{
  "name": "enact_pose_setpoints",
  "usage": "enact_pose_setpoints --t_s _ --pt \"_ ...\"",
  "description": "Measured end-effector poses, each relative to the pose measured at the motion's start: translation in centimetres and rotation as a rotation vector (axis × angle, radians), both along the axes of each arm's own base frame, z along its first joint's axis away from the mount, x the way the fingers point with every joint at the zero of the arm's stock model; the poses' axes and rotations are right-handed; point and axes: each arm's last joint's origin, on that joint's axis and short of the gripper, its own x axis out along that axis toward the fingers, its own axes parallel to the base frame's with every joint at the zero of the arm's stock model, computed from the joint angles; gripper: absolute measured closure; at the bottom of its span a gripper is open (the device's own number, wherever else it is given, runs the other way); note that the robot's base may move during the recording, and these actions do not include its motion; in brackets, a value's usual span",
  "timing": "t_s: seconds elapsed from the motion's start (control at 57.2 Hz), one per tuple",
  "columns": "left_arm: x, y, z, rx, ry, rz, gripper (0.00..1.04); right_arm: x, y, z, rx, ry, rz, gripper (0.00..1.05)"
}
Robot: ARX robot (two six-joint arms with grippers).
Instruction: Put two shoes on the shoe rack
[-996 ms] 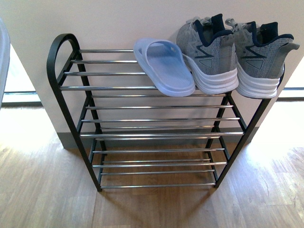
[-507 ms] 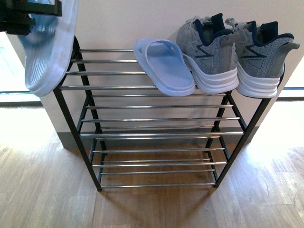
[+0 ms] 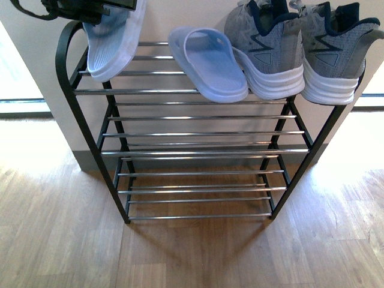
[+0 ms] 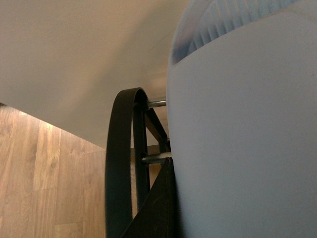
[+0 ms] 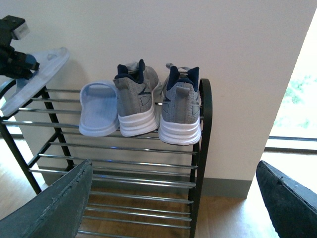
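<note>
Hanging tilted at the upper left of the front view, a pale blue foam slide [image 3: 113, 42] is carried by the left gripper [image 3: 90, 8], whose dark body shows at the top edge of that frame. The slide's ribbed footbed faces the camera and its lower end hangs over the left end of the rack's top shelf; whether it touches the rods I cannot tell. The left gripper is clamped on the slide's upper part, though its fingers are mostly cut off by the frame edge. In the left wrist view the slide's pale strap [image 4: 242, 134] fills the right half of the picture, right beside the black curved end loop [image 4: 119, 163] of the shoe rack [image 3: 198, 153].

The matching slide [image 3: 207, 63] lies on the top shelf near the middle of the front view, sole down, angled toward the upper left. Just to its right stand the two grey knit sneakers [image 3: 300, 51], side by side at the upper right, white soles on the chrome rods and heels toward the camera, the nearer one touching the slide. The two lower shelves hold nothing visible.

From the right wrist view the right gripper [image 5: 173, 203] is apart: its two dark fingers [image 5: 59, 203] sit at the lower corners of the frame, well separated, with nothing between them but the rack beyond. The rack stands on a wood floor [image 3: 60, 240] against a cream wall [image 5: 198, 34].
</note>
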Motion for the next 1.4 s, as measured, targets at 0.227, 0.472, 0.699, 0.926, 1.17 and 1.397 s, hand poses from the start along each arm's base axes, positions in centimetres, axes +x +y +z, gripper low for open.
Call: enact_pose_setpoints --t_s 0.227,0.472,0.699,0.926,1.17,1.397 --pt "2.4 -0.7 -1.6 0.07 0.048 -0.013 1.03 0.0 0.0 0.0 0.0 0.0 0.0 0.09" --pt "3.3 -1.4 -2.3 0.125 0.069 -0.068 0.85 0.0 0.0 0.0 0.0 0.0 0.001 0.09" --pt "2.1 -2.5 -1.8 0.114 0.001 -0.113 0.43 0.0 0.0 0.0 0.0 0.0 0.0 0.09" --pt "-1.4 -2.2 1.1 0.059 -0.122 -0.088 0.07 0.0 0.0 0.0 0.0 0.0 0.0 0.09" --pt "-4.1 -0.3 2.2 0.045 -0.148 -0.045 0.09 0.0 0.0 0.0 0.0 0.0 0.0 0.09" --pt "-0.9 0.9 -1.9 0.007 -0.056 -0.028 0.09 0.0 0.0 0.0 0.0 0.0 0.0 0.09"
